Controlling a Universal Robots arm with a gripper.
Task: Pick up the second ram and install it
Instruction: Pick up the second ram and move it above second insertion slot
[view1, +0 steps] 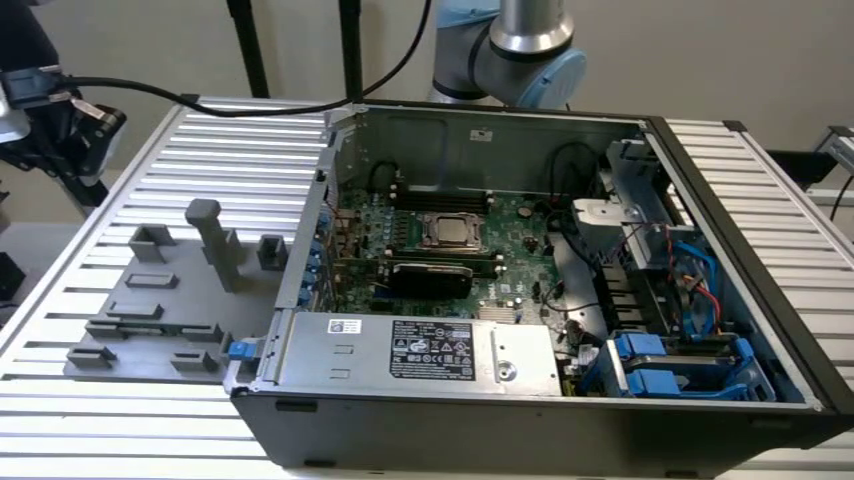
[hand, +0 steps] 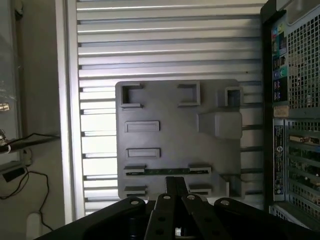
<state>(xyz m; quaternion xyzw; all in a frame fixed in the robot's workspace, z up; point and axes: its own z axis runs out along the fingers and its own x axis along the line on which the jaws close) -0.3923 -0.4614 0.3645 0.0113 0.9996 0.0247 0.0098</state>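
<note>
Claw (hand: 176, 184) hovers near one ram (hand: 159, 171) in holder (hand: 172, 137).

**Second ram, resting in its holder.**
The second ram (hand: 162, 171) appears as a thin, straight, dark green strip, seen along its narrow edge, so its chips cannot be made out. It lies level and unbent. Each end is seated in one of a pair of grey slotted blocks (hand: 135, 170), and the bare middle spans the gap between them. The blocks stand on the grey holder plate (hand: 170, 135), in the row second from the plate's edge. In the exterior view this plate (view1: 167, 300) occupies the lower left of the frame, outside the computer case.
</note>
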